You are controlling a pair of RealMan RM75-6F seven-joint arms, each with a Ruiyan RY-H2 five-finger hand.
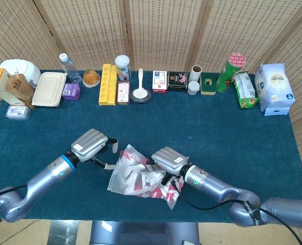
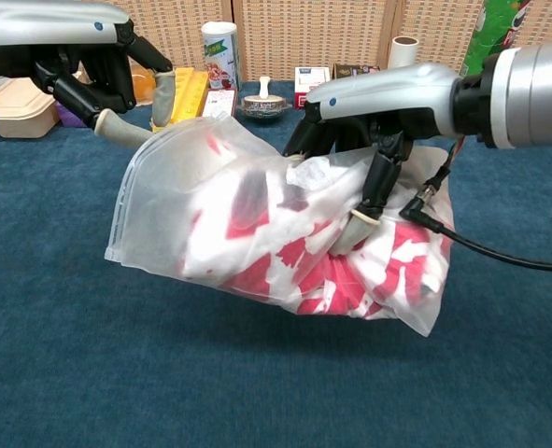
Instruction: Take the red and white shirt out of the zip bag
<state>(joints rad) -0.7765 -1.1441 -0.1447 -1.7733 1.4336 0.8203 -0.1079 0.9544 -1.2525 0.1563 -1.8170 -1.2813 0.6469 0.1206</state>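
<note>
A translucent zip bag (image 1: 133, 171) (image 2: 191, 201) is held up above the table near its front edge with the red and white shirt (image 2: 304, 266) (image 1: 153, 184) bunched inside it. My right hand (image 1: 167, 160) (image 2: 364, 121) grips the bag's right part from above, fingers pressing into plastic and cloth. My left hand (image 1: 91, 144) (image 2: 98, 70) hovers at the bag's upper left corner with its fingers apart, fingertips (image 2: 117, 131) right at the bag's edge; whether they touch it I cannot tell. The bag's mouth faces left.
A row of items lines the table's far edge: a water bottle (image 1: 67, 66), a yellow tray (image 1: 108, 84), a bowl with spoon (image 1: 140, 93), small boxes (image 1: 168, 81), a green can (image 1: 228, 71) and a white bag (image 1: 274, 89).
</note>
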